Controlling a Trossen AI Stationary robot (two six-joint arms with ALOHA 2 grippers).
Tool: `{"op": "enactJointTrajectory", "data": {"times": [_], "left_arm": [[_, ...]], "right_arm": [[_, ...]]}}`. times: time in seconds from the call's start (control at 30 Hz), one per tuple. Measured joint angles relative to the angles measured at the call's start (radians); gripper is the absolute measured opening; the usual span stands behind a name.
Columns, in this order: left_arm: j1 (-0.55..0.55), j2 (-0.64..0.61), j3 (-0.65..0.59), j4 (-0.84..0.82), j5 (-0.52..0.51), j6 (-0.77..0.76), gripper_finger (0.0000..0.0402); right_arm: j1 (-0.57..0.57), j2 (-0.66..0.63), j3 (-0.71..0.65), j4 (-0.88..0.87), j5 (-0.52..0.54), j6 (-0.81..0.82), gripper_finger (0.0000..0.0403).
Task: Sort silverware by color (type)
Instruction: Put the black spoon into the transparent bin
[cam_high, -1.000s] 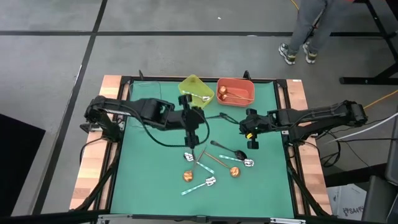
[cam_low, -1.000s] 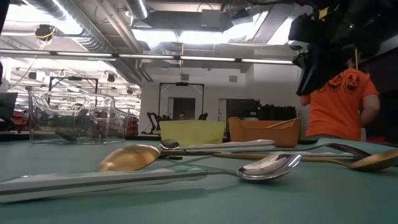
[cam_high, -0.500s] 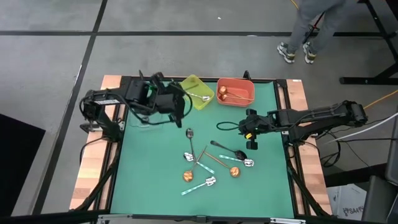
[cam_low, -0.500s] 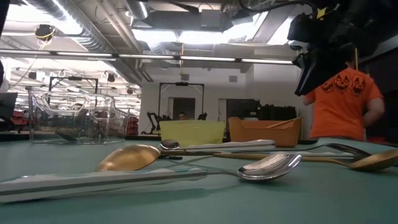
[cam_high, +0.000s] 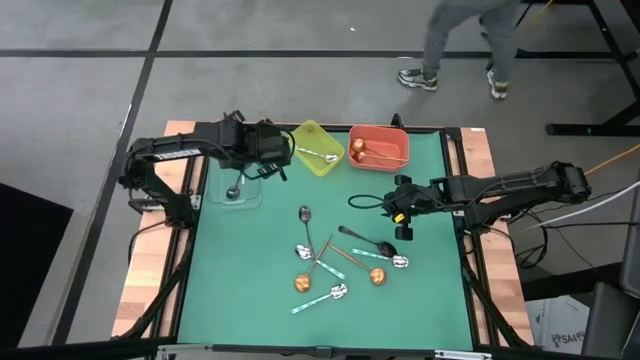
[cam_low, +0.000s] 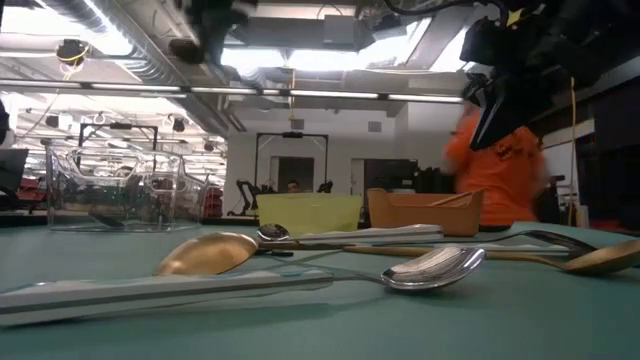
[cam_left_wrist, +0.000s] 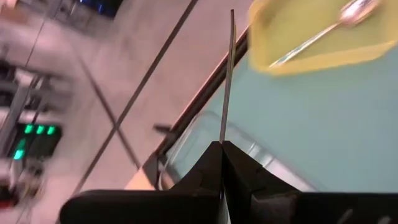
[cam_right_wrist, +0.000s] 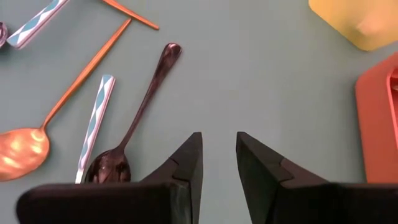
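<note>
- Left gripper (cam_high: 268, 158): fingers (cam_left_wrist: 211, 168) pressed together, pinching a thin dark rod-like handle (cam_left_wrist: 227, 74) that stands up between the tips. Its far end shows no bowl in the wrist frame, so can't tell if it's a spoon.
- It sits at the far-left of the mat, over a clear tray (cam_high: 240, 185). A dark spoon (cam_high: 233, 190) shows at the tray; whether it is the piece held can't be made out from above.
- Right gripper (cam_high: 405, 222): fingers (cam_right_wrist: 186, 168) apart with a modest gap, nothing between them, hovering over bare green mat (cam_high: 250, 280) on the right side.
- Just beside its tips: a black spoon (cam_right_wrist: 134, 127), a teal-handled spoon (cam_right_wrist: 94, 124) and a copper spoon (cam_right_wrist: 37, 134).
- Rest of the loose spoons (cam_high: 330, 265) lie clustered mid-mat, some overlapping; exact count is hard to read.
- Yellow bin (cam_high: 316, 148) holds one silver spoon (cam_left_wrist: 323, 31); orange bin (cam_high: 380, 146) holds copper pieces, number unclear.
- Low view: near spoons (cam_low: 430, 268) fill the frame, bins mostly visible behind them; a person in orange (cam_low: 490, 170) is blurred at the back.
</note>
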Motion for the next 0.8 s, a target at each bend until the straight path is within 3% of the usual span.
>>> {"op": "enactJointTrajectory", "data": {"times": [0.47,0.8], "left_arm": [[0.256,-0.058,-0.474,0.382,0.129,-0.009,0.0],[0.319,-0.058,-0.602,0.542,0.195,-0.068,0.0]], "right_arm": [[-0.001,0.0,0.0,0.0,0.0,0.0,0.0088],[-0.001,0.0,0.0,0.0,0.0,0.0,0.0088]]}}
